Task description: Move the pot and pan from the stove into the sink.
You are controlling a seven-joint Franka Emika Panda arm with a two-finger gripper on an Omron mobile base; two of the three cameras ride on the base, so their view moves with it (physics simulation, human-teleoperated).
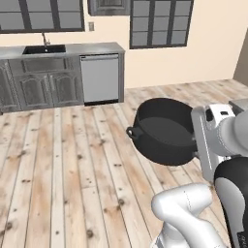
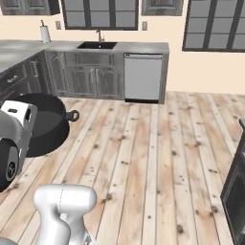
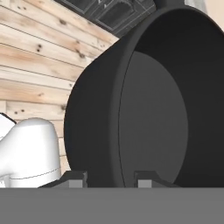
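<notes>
Jaws: gripper [image 3: 108, 178] clamped on the wall of the pot [image 1: 164, 131], pot roughly upright.
Carry: keep the pot level; approach the sink [image 2: 97, 45] slowly.

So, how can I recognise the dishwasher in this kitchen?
Find the grey cabinet run on the far wall, with the black rectangular sink. At its right end stands the plain flat light-grey dishwasher panel; its neighbours are darker, carved doors.
</notes>
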